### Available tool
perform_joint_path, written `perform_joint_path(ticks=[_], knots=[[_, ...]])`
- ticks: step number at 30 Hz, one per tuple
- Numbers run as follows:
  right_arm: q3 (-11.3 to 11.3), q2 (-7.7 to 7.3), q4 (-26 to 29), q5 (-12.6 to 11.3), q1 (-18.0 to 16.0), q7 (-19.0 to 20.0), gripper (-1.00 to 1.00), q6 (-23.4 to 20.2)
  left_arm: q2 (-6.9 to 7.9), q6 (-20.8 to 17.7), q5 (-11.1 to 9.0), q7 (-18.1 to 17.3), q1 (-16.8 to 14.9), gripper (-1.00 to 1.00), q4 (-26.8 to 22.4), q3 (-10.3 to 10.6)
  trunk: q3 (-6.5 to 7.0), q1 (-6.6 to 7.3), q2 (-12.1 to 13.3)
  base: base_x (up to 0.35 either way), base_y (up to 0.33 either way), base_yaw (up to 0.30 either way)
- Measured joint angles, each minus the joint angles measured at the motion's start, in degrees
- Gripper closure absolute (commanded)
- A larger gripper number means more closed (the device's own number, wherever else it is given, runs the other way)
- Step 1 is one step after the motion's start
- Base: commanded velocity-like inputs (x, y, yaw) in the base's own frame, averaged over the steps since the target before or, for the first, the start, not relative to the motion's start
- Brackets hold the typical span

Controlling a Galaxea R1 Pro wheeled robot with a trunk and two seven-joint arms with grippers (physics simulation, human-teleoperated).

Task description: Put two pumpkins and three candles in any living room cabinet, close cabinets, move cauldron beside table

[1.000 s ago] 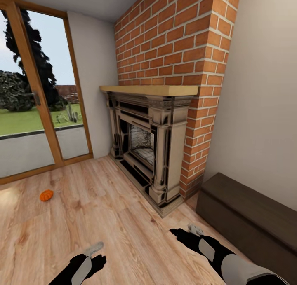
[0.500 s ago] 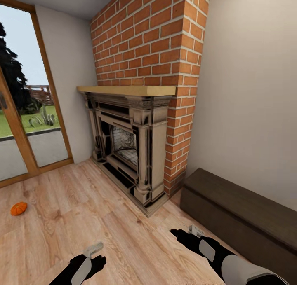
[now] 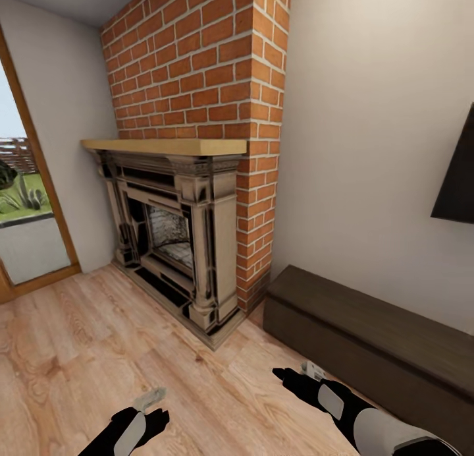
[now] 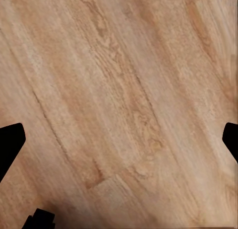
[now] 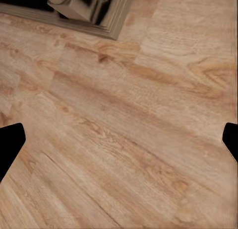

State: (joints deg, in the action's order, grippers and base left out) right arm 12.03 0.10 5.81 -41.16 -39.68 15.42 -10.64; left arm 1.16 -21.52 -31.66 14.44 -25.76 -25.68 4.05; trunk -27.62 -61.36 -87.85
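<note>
cabinet (image 3: 368, 337): long, low, dk-brown, flat top, your R side by fireplace (image 3: 178, 232) | L gripper (image 4: 119, 139) fingers apart | R gripper (image 5: 119, 139) fingers apart, both over floor (image 3: 85, 357)

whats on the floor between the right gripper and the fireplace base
Nothing: in the head view, bare wood floor runs from the right gripper to the fireplace plinth.

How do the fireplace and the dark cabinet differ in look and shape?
The fireplace is tall, ornate and carved, in pale and black tones, with an open firebox; the cabinet is long, low and plain dark brown, and shut as far as it shows. The fireplace has a light wooden mantel and stands against the brick chimney; the cabinet has a flat top and stands along the plain wall. Both rest on the wooden floor.
</note>
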Motion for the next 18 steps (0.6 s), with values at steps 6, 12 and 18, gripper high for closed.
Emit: perform_joint_path(ticks=[6,12,18], knots=[[0.01,0.0,-0.01,0.0,0.01,0.0,-1.0,0.0,0.0,-0.02,0.0,0.02,0.0,-1.0,-0.01,0.0,0.17,0.0,0.0,0.0,0.123,-0.289],[0.01,0.0,-0.02,-0.01,0.01,0.01,-1.0,0.18,0.0,-0.03,-0.01,0.03,0.0,-1.0,-0.01,0.0,0.34,0.0,0.0,0.012,0.258,-0.289],[0.01,0.0,-0.07,-0.05,0.01,0.01,-1.0,0.25,0.03,-0.02,0.0,0.03,0.0,-1.0,-0.01,0.0,0.53,0.01,0.0,0.084,0.283,-0.289]])
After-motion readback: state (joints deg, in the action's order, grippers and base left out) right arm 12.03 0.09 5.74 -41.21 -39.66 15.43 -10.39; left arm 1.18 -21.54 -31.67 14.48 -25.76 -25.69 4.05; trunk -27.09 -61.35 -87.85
